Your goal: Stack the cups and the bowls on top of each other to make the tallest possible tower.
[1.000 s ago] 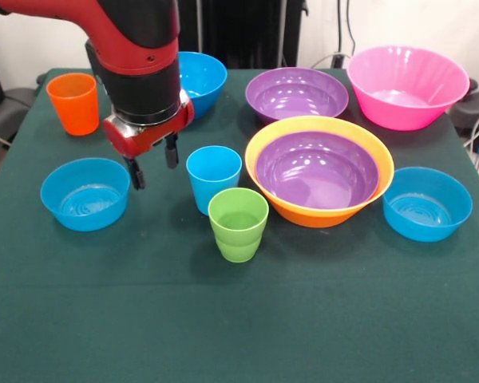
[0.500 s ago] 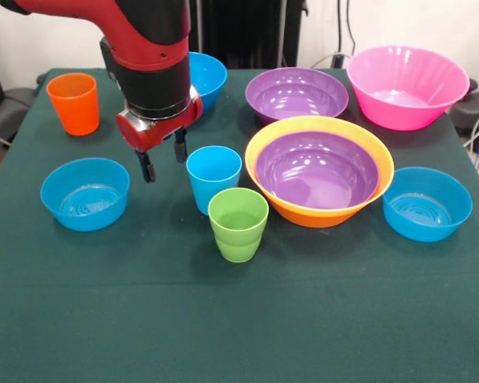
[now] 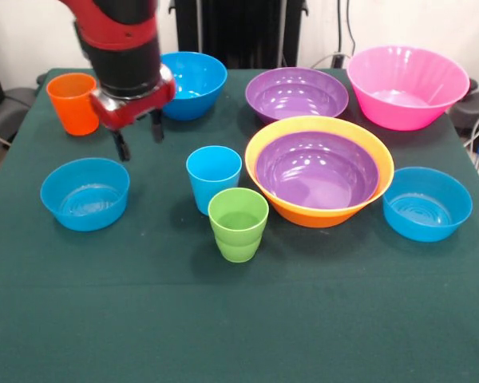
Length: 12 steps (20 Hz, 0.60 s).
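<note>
My gripper [image 3: 138,137] hangs open and empty above the cloth, between the orange cup [image 3: 73,103] at the far left and the light blue cup [image 3: 214,179]. The green ridged cup [image 3: 238,224] stands just in front of the light blue cup. A purple bowl [image 3: 317,169] sits nested inside the orange-yellow bowl [image 3: 319,210] at centre right. A second purple bowl [image 3: 296,93] and the pink bowl [image 3: 407,86] stand at the back. Blue bowls stand at the left [image 3: 85,193], back [image 3: 191,84] and right [image 3: 426,203].
The table is covered with a dark green cloth [image 3: 239,319]. Cables and dark equipment stand behind the table's far edge.
The gripper has moved away from the light blue cup, toward the back left and the orange cup. No cup or bowl has moved.
</note>
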Motion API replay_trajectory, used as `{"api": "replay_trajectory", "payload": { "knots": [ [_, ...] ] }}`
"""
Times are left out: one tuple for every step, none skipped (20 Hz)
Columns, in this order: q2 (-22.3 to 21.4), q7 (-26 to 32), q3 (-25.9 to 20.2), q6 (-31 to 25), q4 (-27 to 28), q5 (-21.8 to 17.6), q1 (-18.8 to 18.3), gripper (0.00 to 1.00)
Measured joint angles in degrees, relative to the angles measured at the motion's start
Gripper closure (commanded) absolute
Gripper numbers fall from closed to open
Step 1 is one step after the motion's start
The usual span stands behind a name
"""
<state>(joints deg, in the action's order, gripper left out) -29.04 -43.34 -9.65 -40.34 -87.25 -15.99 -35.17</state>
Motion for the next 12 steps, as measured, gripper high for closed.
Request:
{"api": "replay_trajectory", "payload": {
  "knots": [
    [-0.3, 0.0, 0.0, 0.0, -0.2, -0.1, -0.8, 0.0],
    [-0.4, 0.0, 0.0, 0.0, -0.3, -0.2, -1.1, 0.0],
    [-0.9, 0.0, -0.1, 0.0, -0.7, -0.4, -2.4, 0.0],
    [-1.2, 0.0, -0.1, 0.0, -0.8, -0.5, -3.0, 0.0],
    [-1.4, 0.0, -0.1, 0.0, -0.8, -0.5, -3.6, 0.0],
    [-1.5, 0.0, -0.1, 0.0, -0.8, -0.6, -3.8, 0.0],
    [-1.7, 0.0, -0.1, 0.0, -0.8, -0.6, -4.3, 0.0],
    [-1.9, 0.0, -0.1, 0.0, -0.8, -0.6, -4.8, 0.0],
    [-2.0, 0.0, -0.1, 0.0, -0.8, -0.6, -4.9, 0.0],
    [-2.0, 0.0, -0.1, 0.0, -0.8, -0.6, -5.0, 0.0],
    [-2.1, 0.0, -0.2, 0.0, -0.8, -0.6, -4.9, 0.0],
    [-2.1, 0.0, -0.2, 0.0, -0.8, -0.6, -4.8, 0.0]
  ]
}}
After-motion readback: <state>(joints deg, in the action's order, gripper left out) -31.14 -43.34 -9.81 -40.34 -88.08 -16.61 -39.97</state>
